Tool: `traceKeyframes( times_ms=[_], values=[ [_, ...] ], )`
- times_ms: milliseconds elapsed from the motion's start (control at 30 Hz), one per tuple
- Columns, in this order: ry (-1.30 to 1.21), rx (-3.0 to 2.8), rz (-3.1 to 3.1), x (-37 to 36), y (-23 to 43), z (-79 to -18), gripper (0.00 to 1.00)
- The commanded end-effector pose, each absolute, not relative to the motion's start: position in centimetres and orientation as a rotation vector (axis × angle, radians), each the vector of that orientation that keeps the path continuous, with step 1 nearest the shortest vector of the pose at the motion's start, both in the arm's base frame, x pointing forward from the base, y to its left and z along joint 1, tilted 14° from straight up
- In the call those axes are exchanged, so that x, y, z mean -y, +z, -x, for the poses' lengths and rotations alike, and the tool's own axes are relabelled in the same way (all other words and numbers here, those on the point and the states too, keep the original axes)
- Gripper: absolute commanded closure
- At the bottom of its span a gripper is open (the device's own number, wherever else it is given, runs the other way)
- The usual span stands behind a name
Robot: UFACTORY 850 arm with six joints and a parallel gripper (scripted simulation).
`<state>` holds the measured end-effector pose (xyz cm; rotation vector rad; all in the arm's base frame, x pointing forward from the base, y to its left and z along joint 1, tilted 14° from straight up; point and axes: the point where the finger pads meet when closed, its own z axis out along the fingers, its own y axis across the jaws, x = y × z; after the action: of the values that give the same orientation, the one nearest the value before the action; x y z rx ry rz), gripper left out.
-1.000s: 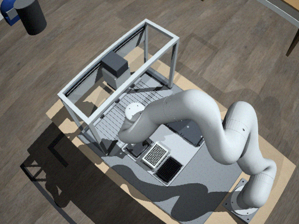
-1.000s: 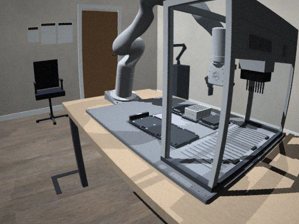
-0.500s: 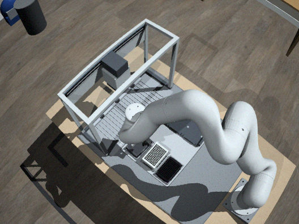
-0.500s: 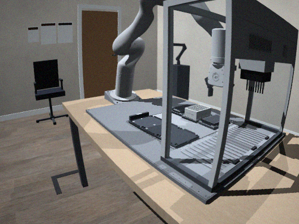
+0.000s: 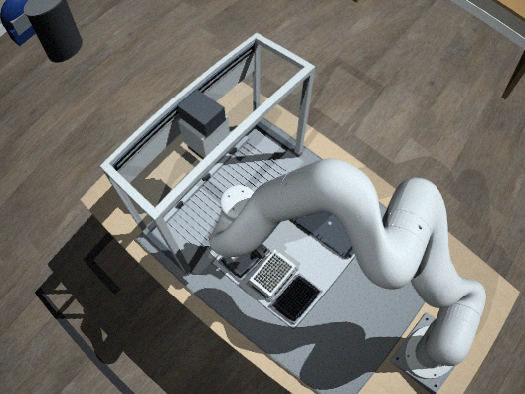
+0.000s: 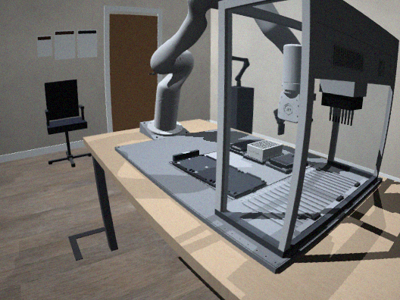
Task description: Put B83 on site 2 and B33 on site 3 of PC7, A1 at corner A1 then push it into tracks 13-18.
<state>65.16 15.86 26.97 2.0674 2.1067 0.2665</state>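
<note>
PC7 (image 6: 220, 175), the single plate carrier, lies flat and loose on the grey apron (image 6: 151, 159) in front of the rails, its raised handle (image 6: 185, 154) at the end toward the arm's base. In the top view it sits at about 1 to 2 o'clock from the nest row, well apart from it and largely hidden beneath the arm. All of its visible sites are bare.

Count of plates: three, one per nest, in a single row beside the apron.
- B83 (image 5: 272, 273), the white deep-well block, occupies the middle nest and stands taller than its neighbours.
- B33 (image 5: 296, 297), the dark 384-well plate, occupies the nest at 4 o'clock from B83 in the top view.
- B38 (image 5: 242, 264), the 96-well plate, occupies the nest at 10 o'clock from B83; the arm's wrist covers most of it in the top view.

Count of arms: one, bolted to a base plate (image 5: 400, 359) on the table (image 6: 114, 144). Count of claws: one. The claw (image 6: 280, 124) hangs pointing downward above the nest row, between two posts of the instrument frame (image 6: 223, 114) in the exterior view. Its fingers are spread wide and hold nothing; they are apart from every plate.

The loading rails (image 6: 310, 189) carry nothing in their tracks. One pipetting head (image 6: 342, 98) hangs under the frame's top at 3 o'clock from the claw in the exterior view.
</note>
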Motion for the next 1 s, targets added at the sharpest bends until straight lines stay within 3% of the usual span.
traceKeyframes(
  times_ms=[0, 967],
  values=[
    [0.270, -2.106, -2.066, -15.9, 26.2, -65.5, 0.00],
    [0.270, -2.106, -2.066, -15.9, 22.2, -66.5, 0.00]
  ],
)
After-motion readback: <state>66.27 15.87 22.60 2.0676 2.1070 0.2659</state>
